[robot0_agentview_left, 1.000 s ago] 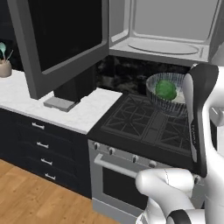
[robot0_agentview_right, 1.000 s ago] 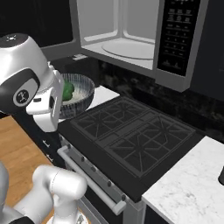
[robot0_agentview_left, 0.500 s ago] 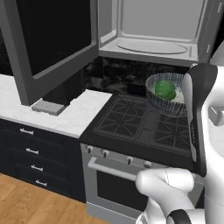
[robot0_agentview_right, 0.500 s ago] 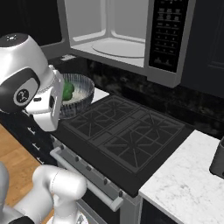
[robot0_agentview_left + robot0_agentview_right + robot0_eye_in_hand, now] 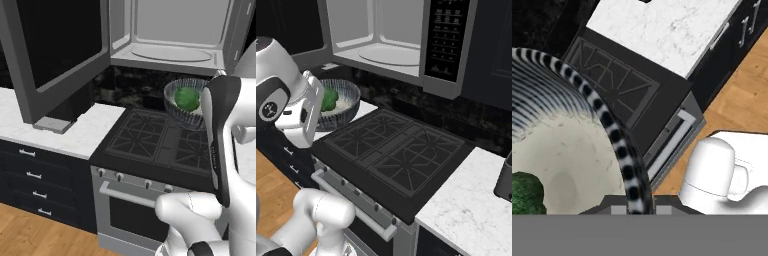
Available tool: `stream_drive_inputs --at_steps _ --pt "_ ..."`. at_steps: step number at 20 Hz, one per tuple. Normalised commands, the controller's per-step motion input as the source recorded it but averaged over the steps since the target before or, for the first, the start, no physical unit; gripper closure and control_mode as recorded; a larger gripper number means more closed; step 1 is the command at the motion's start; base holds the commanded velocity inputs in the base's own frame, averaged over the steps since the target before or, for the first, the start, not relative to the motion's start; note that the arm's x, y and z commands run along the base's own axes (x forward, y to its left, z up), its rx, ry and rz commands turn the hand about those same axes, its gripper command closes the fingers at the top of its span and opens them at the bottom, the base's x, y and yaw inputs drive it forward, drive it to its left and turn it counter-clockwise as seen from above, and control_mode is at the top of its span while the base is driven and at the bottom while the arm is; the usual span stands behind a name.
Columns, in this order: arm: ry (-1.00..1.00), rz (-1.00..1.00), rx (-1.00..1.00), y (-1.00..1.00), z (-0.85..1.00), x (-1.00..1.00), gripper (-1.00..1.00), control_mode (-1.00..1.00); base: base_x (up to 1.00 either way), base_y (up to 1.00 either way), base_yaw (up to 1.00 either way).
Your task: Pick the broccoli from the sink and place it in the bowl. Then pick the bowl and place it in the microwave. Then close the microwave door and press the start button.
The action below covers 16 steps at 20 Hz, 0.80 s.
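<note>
The bowl (image 5: 572, 150), round, ribbed, speckled whitish inside, cradles lumpy green broccoli (image 5: 186, 98), jaws pinching its rim.

the white arm stands raised, its claw (image 5: 633, 202) pinched on the bowl (image 5: 619, 145) rim.

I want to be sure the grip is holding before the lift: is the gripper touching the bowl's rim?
Touching. In the hand view the bowl rim runs down between the two finger tips of the gripper, which close on it.
</note>
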Motion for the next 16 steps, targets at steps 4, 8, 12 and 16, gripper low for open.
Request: stream_drive_inputs --at_steps 4,8,12,16 --pt "-0.23 -0.14 0.00 0.28 0.34 0.00 1.00 -1.00 0.00 0.00 0.00" --pt "-0.16 -0.15 0.00 0.08 0.35 0.16 1.00 -1.00 0.00 0.00 0.00" --pt "-0.13 -0.13 0.00 0.00 0.37 0.19 1.00 -1.00 0.00 0.00 0.00" --pt "-0.11 -0.12 0.00 0.00 0.38 0.27 1.00 -1.00 0.00 0.00 0.00"
